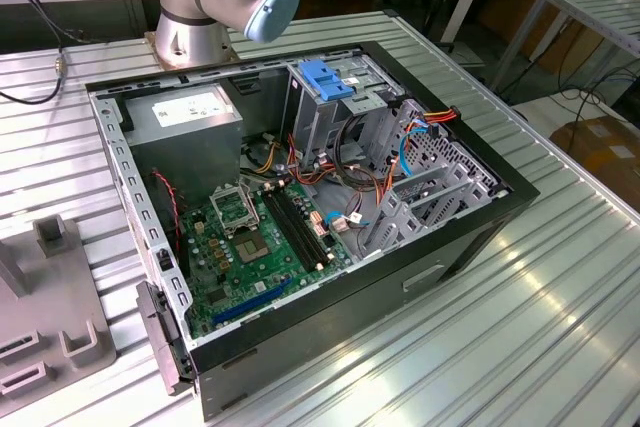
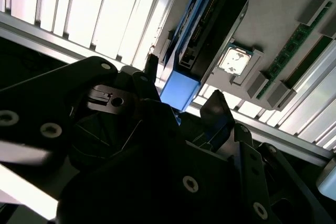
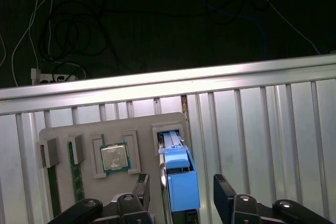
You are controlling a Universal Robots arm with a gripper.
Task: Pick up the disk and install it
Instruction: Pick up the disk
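Observation:
The disk (image 3: pixel 181 174) stands on edge in a slot of a grey holder (image 3: pixel 63 135), its blue side rail facing the camera. My gripper (image 3: pixel 181 192) is open, with one dark finger (image 3: pixel 142 187) on each side of the rail and a gap to both. In the second wrist view the disk (image 2: pixel 210 24) shows its dark body and blue rail end, and the gripper (image 2: pixel 184 85) straddles it there too. In the exterior view the open computer case (image 1: pixel 300 197) lies on the table, with the arm's base behind it.
The holder also carries a processor chip (image 3: pixel 114 157) and memory sticks (image 3: pixel 76 177). The slatted table's edge (image 3: pixel 168 82) runs just past it, with cables on the floor beyond. Inside the case are a blue-handled drive cage (image 1: pixel 325 82), a power-supply box (image 1: pixel 185 117) and a motherboard (image 1: pixel 260 237).

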